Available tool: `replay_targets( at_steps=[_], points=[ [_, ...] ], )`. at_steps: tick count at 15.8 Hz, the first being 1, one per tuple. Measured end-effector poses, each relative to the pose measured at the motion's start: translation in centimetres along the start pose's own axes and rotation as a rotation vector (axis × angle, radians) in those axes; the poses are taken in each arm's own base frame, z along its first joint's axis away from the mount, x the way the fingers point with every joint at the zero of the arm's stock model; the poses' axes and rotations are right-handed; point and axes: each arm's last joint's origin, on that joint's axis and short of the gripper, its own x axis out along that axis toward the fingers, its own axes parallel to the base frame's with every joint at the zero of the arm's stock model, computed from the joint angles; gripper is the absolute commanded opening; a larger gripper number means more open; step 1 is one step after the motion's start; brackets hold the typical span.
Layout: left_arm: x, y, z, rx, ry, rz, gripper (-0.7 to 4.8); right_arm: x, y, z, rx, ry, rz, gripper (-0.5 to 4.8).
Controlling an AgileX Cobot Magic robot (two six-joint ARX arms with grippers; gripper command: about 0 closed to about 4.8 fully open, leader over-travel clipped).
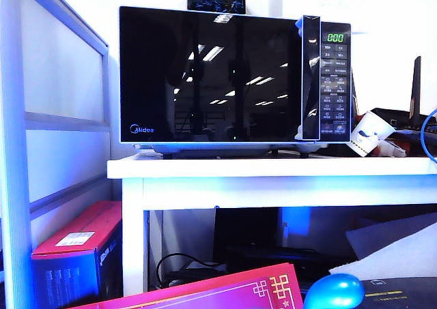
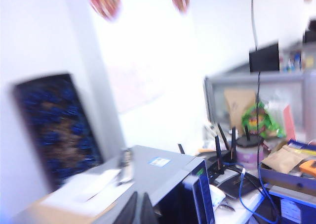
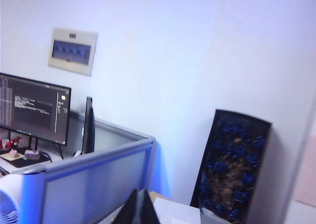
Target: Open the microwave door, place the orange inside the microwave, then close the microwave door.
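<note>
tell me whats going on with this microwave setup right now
The microwave sits on a white table with its door shut. No orange is visible. Neither arm shows in the exterior view; both wrist cameras look out over the room, with the left end effector and right end effector closed, holding nothing.

Left gripper (image 2: 139,210): two dark, matte black fingers (image 2: 129,211), narrow and tapering to thin tips, blurred in the left wrist view. Right gripper (image 3: 139,209): matching pair of black tapered fingers (image 3: 130,210), smooth-faced. No cables, screws or markings discernible. Neither arm appears in the exterior view.
</note>
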Motion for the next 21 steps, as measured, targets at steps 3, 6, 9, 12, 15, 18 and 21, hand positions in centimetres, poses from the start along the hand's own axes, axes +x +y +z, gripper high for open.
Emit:
replay_targets(
  at_steps=[3, 6, 9, 12, 15, 18, 21],
  points=[
    [-10.3, -0.4, 1.0, 0.002, 0.020, 0.043, -0.04, -6.4, 1.4, 2.2, 0.025, 0.048, -0.073, -0.01],
    [-17.4, -1.1, 0.0, -0.001, 0.066, 0.040, -0.04, -11.4, 2.9, 2.8, 0.037, 0.113, -0.056, -0.01],
    [-22.2, -1.7, -1.1, -0.001, 0.078, 0.038, -0.04, -15.3, 4.1, 1.7, 0.000, 0.199, -0.038, -0.01],
    [-22.3, -2.2, -3.4, -0.022, 0.289, -0.010, -0.04, -16.0, 4.8, -2.3, 0.013, 0.323, -0.013, -0.01],
    [-21.7, -3.0, -6.0, -0.100, 0.371, -0.084, -0.04, -15.9, 5.5, -9.1, 0.040, 0.398, 0.026, -0.01],
    [-18.7, -3.8, -10.0, -0.133, 0.488, -0.118, -0.04, -16.1, 6.5, -17.6, 0.022, 0.325, 0.026, -0.01],
    [-15.5, -4.9, -15.1, -0.175, 0.429, -0.151, -0.04, -16.6, 7.5, -25.8, 0.059, 0.352, 0.003, -0.01]
  ],
)
